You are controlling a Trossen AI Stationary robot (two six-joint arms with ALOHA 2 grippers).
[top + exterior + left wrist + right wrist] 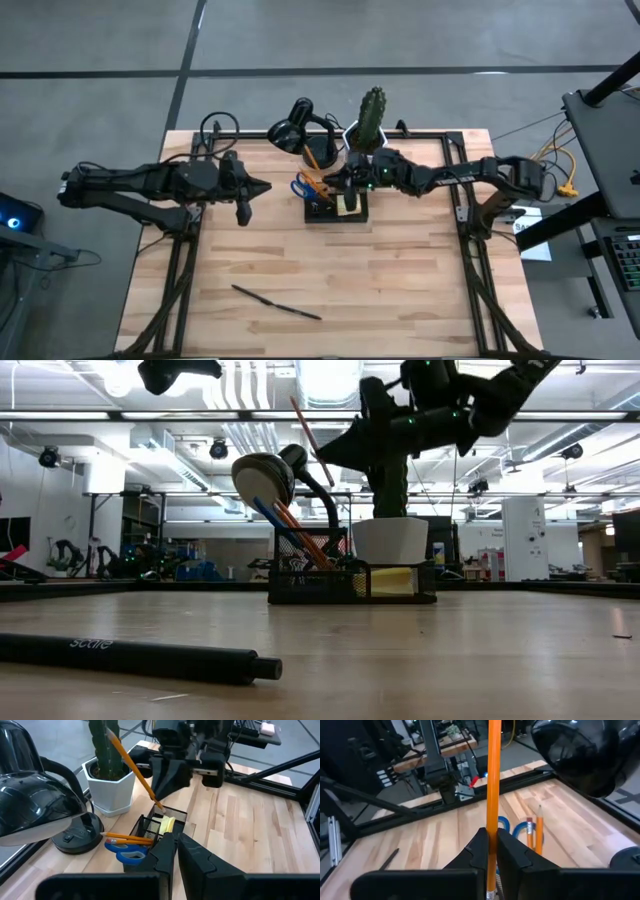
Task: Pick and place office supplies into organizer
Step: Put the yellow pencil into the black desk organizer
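From above, the right gripper (352,183) hovered over the organizer (337,208); the left gripper (262,186) waited beside it, fingers together, empty. A pen (276,301) lay well apart. In the right wrist view, fingers clamped a pencil (493,785). Judged: mid-placement; next, lower it into the compartment, then release.

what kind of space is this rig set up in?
Looks like a robotics lab or workshop rather than an office: exposed ceiling ducts and strip lights, a bare concrete floor, and a wooden table on a black metal frame carrying two arms.
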